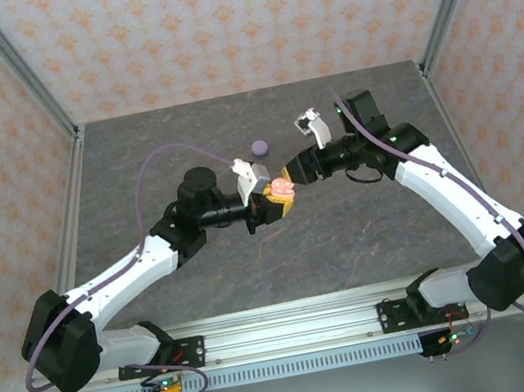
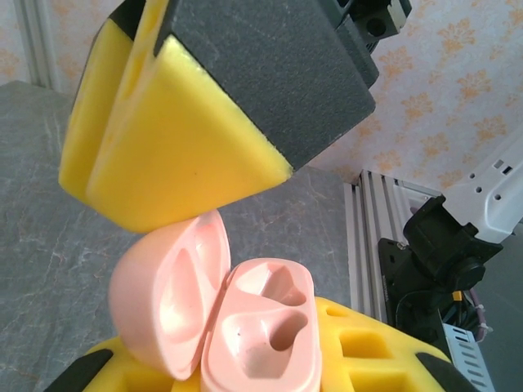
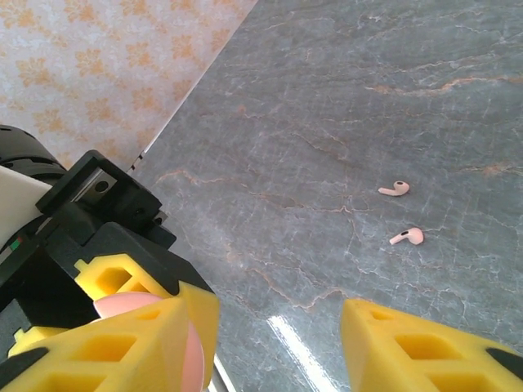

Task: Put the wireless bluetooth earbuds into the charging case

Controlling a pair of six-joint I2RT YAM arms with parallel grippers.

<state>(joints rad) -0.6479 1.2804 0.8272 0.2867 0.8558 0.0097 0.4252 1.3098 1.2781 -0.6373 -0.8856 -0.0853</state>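
**Case held open, buds on the table off the right gripper**

The grey table has both arms reaching over its middle. The left arm comes in from the left and the right arm from the right, their tips almost nose to nose. The left gripper is clamped tight on the pink case and holds it off the table. Its lid is swung back and both sockets are bare. The right gripper stands about half open with nothing between its fingers, and one finger sits just beside the case. A round purple object lies on the table beyond them, apart from both.

The coming move turns on the pink buds. In the right wrist view they lie flat on the table ahead of the right gripper, toward the right of the view and well apart from the fingers and the case. The two are near each other without touching, the nearer bud just below the first. Each stem runs roughly across the view, about in line with the gap from finger to finger. A pinch across a stem would probably need the wrist turned. The right arm is free, so it looks the likelier one to go down for them.
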